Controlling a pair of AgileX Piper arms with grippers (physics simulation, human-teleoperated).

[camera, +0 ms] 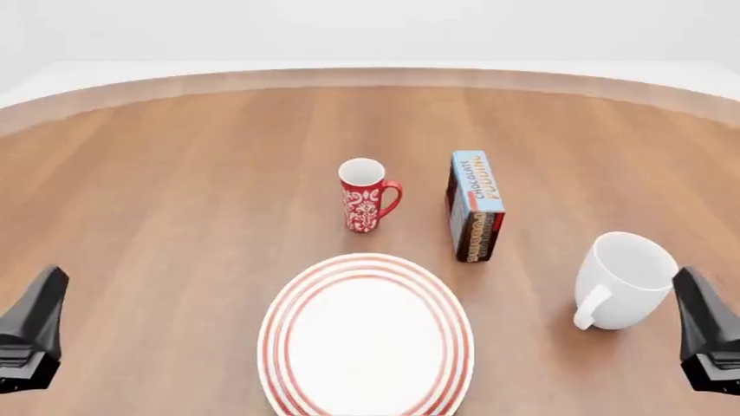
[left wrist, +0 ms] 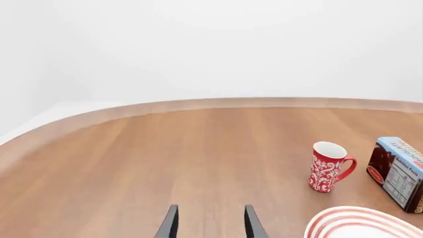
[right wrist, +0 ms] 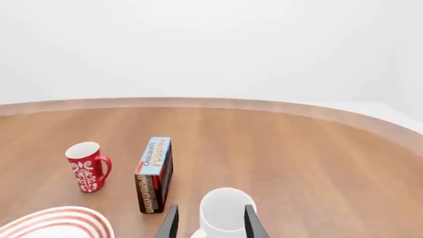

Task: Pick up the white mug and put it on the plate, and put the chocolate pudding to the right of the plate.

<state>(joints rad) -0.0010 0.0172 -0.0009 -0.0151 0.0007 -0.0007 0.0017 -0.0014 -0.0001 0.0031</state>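
Presently both the left gripper (left wrist: 209, 223) and right gripper (right wrist: 209, 223) are spread wide, holding nothing.

Open table (camera: 173, 217) left of red mug (camera: 364, 196)

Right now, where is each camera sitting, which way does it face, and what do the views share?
Front view: fixed above and behind the arms, looking forward and down at the plate; both arms show at the lower corners.
Left wrist view: behind the left gripper, facing bare table; its fingertips show.
Right wrist view: behind the right gripper, facing the white mug.
All three show the red mug and chocolate pudding.
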